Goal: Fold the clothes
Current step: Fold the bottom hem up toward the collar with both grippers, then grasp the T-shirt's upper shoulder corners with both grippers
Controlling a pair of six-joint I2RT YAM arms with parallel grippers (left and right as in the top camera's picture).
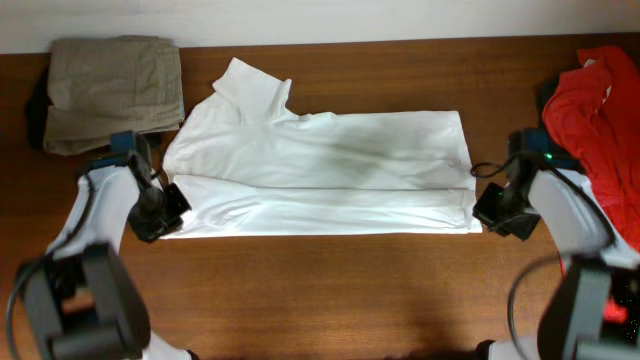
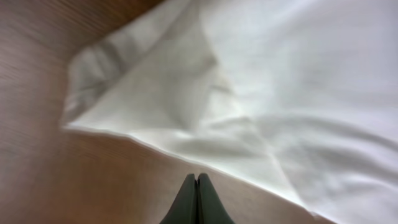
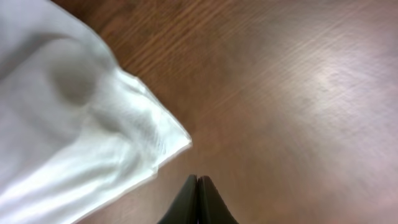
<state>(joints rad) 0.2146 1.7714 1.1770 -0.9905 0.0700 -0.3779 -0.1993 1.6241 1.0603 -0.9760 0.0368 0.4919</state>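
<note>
A white shirt [image 1: 320, 170] lies partly folded lengthwise across the middle of the brown table, one sleeve sticking up at the back left. My left gripper [image 1: 160, 215] is shut and empty just off the shirt's front-left corner; in the left wrist view the jaws [image 2: 197, 180] hover over bare wood beside the shirt's edge [image 2: 249, 112]. My right gripper [image 1: 500, 212] is shut and empty just off the shirt's front-right corner. In the right wrist view the jaws [image 3: 196, 182] sit over wood next to the shirt's corner [image 3: 81, 124].
A folded khaki garment [image 1: 112, 88] lies at the back left. A red garment [image 1: 600, 110] is heaped at the right edge. The table's wooden surface [image 1: 330, 290] runs along the front.
</note>
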